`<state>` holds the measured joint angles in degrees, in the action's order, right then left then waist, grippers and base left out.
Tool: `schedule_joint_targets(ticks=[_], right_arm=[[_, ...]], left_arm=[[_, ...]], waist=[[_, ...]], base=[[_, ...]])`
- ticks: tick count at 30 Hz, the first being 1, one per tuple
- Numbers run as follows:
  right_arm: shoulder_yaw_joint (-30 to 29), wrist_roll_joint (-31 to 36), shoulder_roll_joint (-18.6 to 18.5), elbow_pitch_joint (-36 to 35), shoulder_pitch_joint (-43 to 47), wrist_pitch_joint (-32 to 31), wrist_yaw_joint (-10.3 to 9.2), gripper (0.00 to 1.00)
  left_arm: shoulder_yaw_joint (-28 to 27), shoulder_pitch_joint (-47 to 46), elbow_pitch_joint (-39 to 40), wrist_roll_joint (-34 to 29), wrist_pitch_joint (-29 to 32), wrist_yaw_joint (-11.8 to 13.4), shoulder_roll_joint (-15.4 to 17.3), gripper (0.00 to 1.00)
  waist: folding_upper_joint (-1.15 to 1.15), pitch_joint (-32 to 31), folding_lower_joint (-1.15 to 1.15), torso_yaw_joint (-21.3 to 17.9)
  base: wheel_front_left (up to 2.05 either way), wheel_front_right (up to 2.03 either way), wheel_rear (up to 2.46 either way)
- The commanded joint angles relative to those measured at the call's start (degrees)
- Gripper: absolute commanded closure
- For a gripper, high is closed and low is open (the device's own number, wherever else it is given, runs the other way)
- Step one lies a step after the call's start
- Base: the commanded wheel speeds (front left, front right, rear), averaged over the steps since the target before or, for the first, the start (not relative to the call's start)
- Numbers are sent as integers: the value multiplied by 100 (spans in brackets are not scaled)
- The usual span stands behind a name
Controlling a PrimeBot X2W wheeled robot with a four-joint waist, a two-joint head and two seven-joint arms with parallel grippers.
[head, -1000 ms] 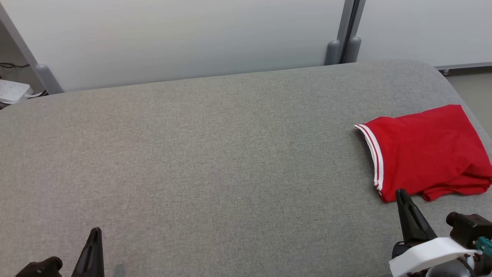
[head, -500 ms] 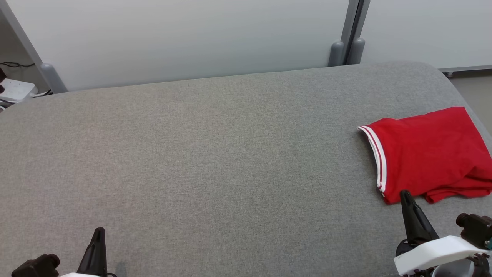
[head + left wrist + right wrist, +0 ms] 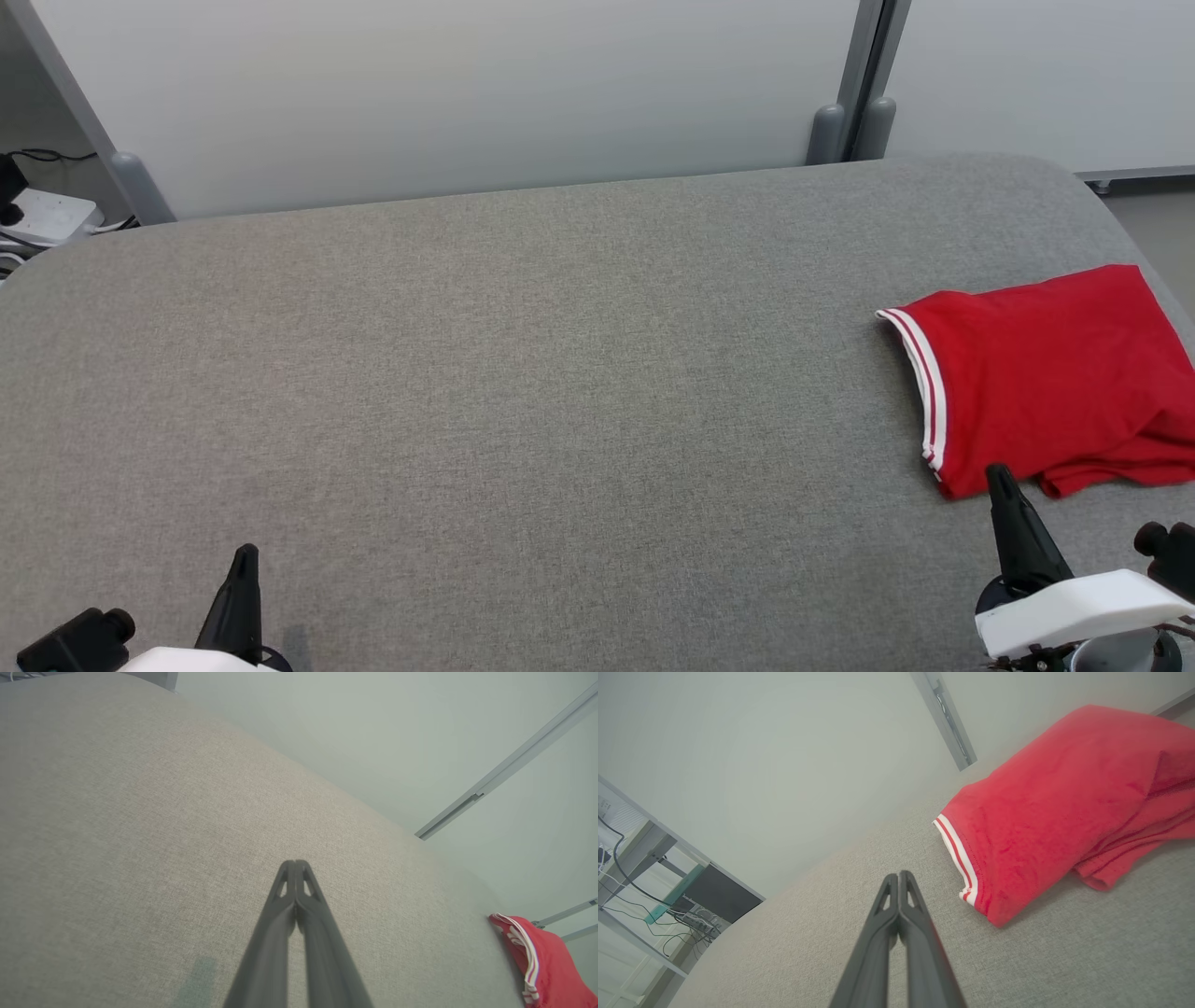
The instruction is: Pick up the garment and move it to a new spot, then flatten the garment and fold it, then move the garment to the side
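Observation:
A folded red garment (image 3: 1046, 373) with a white-striped hem lies at the right side of the grey surface (image 3: 523, 373). It shows too in the right wrist view as the red garment (image 3: 1059, 807) and at the edge of the left wrist view (image 3: 546, 961). My right gripper (image 3: 997, 474) is shut, its tips just at the garment's near corner, holding nothing. In its own view the right gripper (image 3: 899, 875) points left of the striped hem. My left gripper (image 3: 246, 553) is shut at the lower left over bare fabric, far from the garment, seen as closed fingers (image 3: 295, 863).
A pale wall panel with a grey upright post (image 3: 864, 84) runs behind the surface. A white box with cables (image 3: 37, 215) sits at the far left. A desk frame with cables (image 3: 649, 877) appears in the right wrist view. The surface's right edge lies beside the garment.
The head camera has shifted, so everything slides slightly right and down. Both grippers have barely moved; the garment stays put.

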<state>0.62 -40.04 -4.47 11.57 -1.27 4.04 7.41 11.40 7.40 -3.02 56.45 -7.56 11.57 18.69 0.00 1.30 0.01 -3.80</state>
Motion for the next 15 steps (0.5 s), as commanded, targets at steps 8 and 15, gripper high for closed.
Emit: schedule_joint_targets(ticks=[8, 15], right_arm=[[-47, -654, -63, -99, -266, -124, 3, 100], [-92, -1099, -55, -67, -286, -198, 4, 100]], left_arm=[[-326, -434, -30, 445, 147, -260, -81, 100], [-453, -520, -129, 750, 256, -415, -214, 100]], waist=[[0, -12, -1, 40], [0, -21, -1, 72]], base=[[0, 0, 0], [0, 0, 0]])
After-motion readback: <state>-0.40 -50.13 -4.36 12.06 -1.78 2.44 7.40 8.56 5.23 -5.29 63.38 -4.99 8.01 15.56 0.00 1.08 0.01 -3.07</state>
